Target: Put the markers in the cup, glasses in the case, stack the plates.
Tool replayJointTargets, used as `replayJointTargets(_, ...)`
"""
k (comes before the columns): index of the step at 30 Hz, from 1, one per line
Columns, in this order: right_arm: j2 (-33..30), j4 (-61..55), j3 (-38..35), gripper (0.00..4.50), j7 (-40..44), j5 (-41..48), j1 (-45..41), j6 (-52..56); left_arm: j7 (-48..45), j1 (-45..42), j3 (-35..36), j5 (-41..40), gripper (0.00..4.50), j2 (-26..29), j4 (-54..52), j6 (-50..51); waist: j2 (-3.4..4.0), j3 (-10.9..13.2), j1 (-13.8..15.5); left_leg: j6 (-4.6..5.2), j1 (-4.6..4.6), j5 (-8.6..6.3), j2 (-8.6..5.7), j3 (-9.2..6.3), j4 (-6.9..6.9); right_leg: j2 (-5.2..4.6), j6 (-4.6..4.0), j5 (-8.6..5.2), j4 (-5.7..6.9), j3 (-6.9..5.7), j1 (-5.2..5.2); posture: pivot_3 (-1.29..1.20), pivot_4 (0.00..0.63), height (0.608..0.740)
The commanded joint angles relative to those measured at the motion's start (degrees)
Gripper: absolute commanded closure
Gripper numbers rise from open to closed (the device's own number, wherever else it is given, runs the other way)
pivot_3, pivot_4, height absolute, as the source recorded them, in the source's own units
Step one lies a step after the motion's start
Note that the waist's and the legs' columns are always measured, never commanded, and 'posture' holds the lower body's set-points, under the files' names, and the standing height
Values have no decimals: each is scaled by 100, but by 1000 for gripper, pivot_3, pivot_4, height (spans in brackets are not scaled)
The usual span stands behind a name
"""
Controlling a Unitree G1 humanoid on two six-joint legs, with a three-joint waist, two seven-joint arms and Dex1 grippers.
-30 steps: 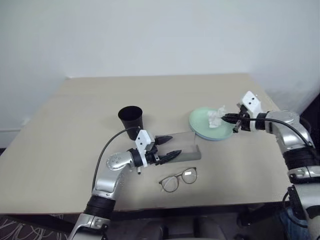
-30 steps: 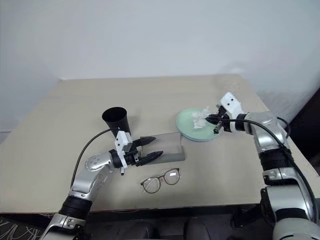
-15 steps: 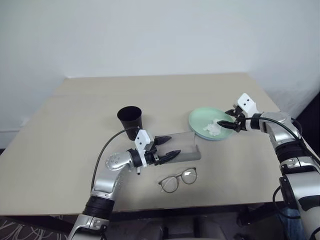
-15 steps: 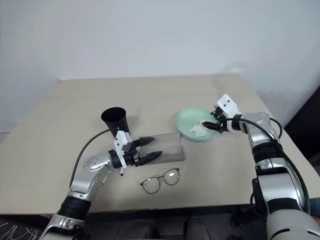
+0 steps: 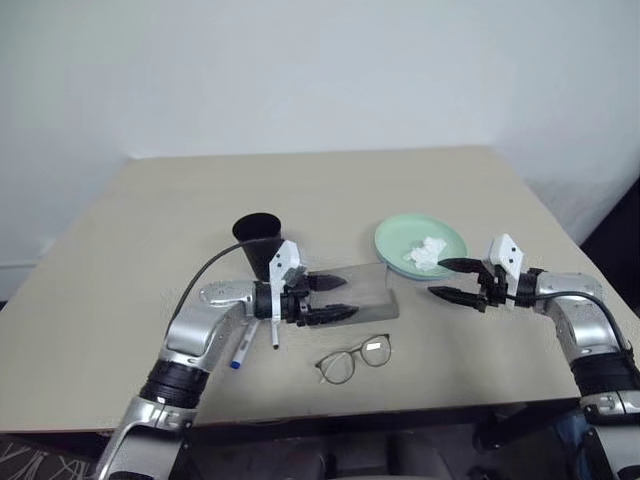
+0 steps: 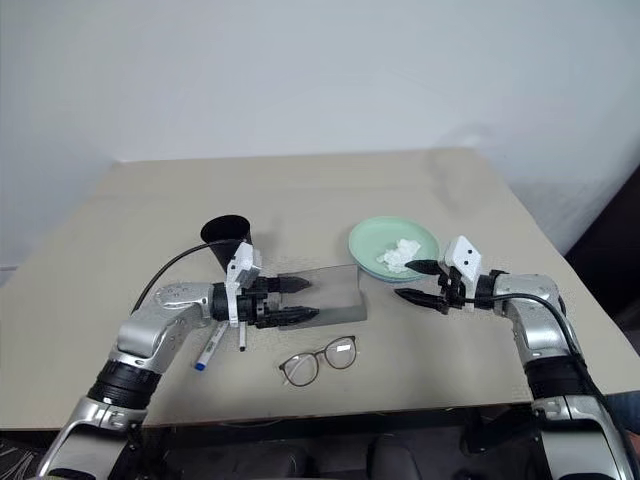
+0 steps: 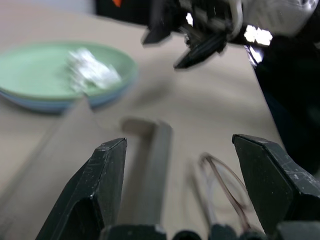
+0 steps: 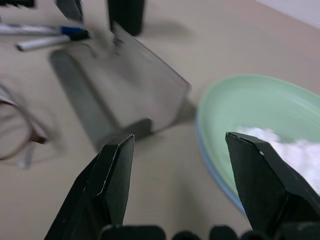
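Note:
The black cup (image 5: 258, 238) stands upright left of centre. Just in front of it my left gripper (image 5: 346, 297) is open, its fingers pointing right over the open grey case (image 5: 368, 290). Two markers (image 5: 240, 347) lie on the table beneath my left forearm, one with a blue cap. Nearer the front edge lie the glasses (image 5: 355, 358), folded. The mint green plate rests on the light blue one, and these plates (image 5: 397, 238) carry a crumpled tissue (image 5: 428, 250). My right gripper (image 5: 436, 278) hangs open and empty just in front of the plates, pointing left toward the case.
The beige table (image 5: 150, 230) runs to a white wall at the back. Its front edge lies just below the glasses. A dark gap opens past the right edge.
My right gripper has opened, left the tissue on the green plate and drawn back toward the front edge. My left forearm has swung outward, uncovering the markers.

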Motion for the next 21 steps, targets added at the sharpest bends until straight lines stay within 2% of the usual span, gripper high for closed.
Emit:
replayJointTargets(1, 36, -490, -40, 1355, 70, 217, 220, -40, -555, -305, -265, 8, 934, 284, -210, 186, -1, 1, 0, 0, 0, 0, 1, 0, 2, 1, 0, 0, 0, 1, 0, 0, 0, 740)
replayJointTargets(11, 305, -552, -8, 1355, -299, 120, 509, -180, -1404, -773, -957, 191, 934, 540, -50, 569, -4, 3, 1, 1, 0, -1, 7, 27, 1, 8, 0, 0, 0, 27, -10, 0, 0, 740)
replayJointTargets(15, 424, -661, -17, 1355, -547, 92, 572, -270, -1663, -955, -1335, 510, 934, 594, 122, 462, -6, 3, 0, 2, 0, -2, 11, 43, 0, 18, 0, -1, -1, 43, -13, 0, 0, 740)
replayJointTargets(21, 503, -772, 4, 1355, -762, 66, 664, -283, -1784, -1184, -1680, 900, 934, 404, 648, 218, -10, 4, -1, 4, 5, -3, 31, 76, 3, 71, 0, 0, -5, 124, -17, 0, 0, 740)
